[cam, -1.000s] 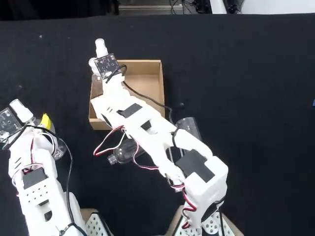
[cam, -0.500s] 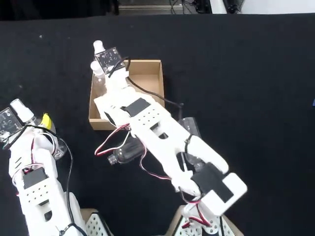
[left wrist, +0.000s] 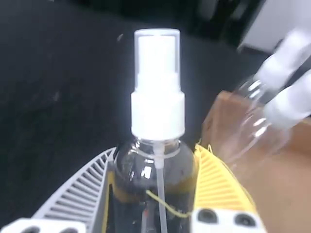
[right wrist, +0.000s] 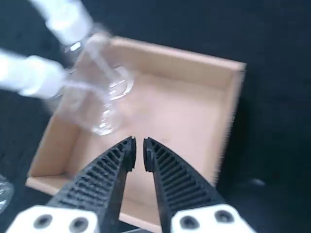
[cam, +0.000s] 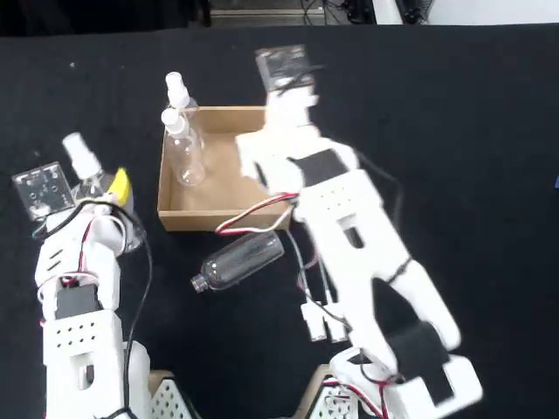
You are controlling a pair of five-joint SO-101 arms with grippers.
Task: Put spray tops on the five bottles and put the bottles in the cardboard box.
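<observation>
The cardboard box (cam: 262, 114) sits mid-table, and two clear bottles with white spray tops (cam: 185, 144) stand upright in its far left corner. The right wrist view has them (right wrist: 99, 99) beyond my right gripper (right wrist: 138, 143), which hangs above the box floor (right wrist: 170, 111), shut and holding nothing. My left gripper (cam: 105, 196) sits left of the box, shut on a clear bottle (left wrist: 155, 170) fitted with a white spray top (left wrist: 158, 97). An uncapped bottle (cam: 240, 259) lies on its side in front of the box.
Black cloth covers the table (cam: 454, 131). Loose red and white wires (cam: 262, 208) from the right arm hang over the box's near wall. The right arm (cam: 349, 236) stretches from the front edge to the box's right side.
My right gripper moved away from the bottles in the box and swung up and to the right. My left arm carried its bottle up and right, nearer the box.
</observation>
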